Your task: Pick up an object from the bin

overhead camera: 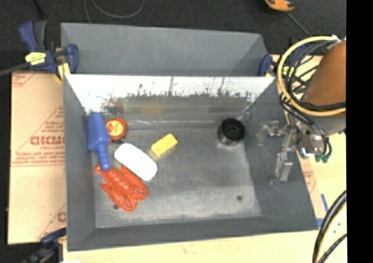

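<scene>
The claw (283, 165) is hanging over the right sloping wall of the grey bin (198, 195), at the edge of the flat floor, and nothing is showing in it. Whether it is spread or pressed together I cannot tell.

The nearest thing is a black round cap (231, 130), lying on the floor near the claw, to its left and a little toward the far wall. Being round, it is offering no long axis to line up with. I judge the coming move to be turning on that short leftward offset.

The other things are lying together at the bin's left end, well apart from the claw:
- a yellow block (164, 144), slanted
- a white oval bar (136, 161)
- a red-orange toy lobster (121, 186)
- a blue handle (98, 139)
- an orange disc (116, 128)

The arm is reaching in from the right. Its orange cover (329, 75) and looped cables (289, 81) are sitting above the bin's right rim, and the wrist is pointing downward.
</scene>
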{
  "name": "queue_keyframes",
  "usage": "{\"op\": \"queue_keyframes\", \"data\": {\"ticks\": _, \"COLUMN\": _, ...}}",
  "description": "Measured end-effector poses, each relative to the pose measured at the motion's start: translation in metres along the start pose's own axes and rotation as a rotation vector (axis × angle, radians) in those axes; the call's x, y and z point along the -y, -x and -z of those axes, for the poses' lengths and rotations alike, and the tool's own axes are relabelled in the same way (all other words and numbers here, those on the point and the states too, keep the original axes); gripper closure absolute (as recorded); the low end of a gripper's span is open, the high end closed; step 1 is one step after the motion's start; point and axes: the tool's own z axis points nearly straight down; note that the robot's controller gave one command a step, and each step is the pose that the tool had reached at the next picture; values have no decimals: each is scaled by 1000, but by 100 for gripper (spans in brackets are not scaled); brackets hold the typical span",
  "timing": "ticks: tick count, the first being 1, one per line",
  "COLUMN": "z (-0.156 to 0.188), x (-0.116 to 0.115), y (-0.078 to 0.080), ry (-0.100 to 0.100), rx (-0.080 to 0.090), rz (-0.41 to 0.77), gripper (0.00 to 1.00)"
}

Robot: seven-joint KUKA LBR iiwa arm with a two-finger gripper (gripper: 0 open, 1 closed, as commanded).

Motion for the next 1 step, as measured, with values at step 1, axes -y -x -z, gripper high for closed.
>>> {"op": "queue_keyframes", "data": {"ticks": 1, "z": 5, "x": -1, "y": 2, "ry": -1, "rx": 8, "rz": 5, "gripper": 100}}
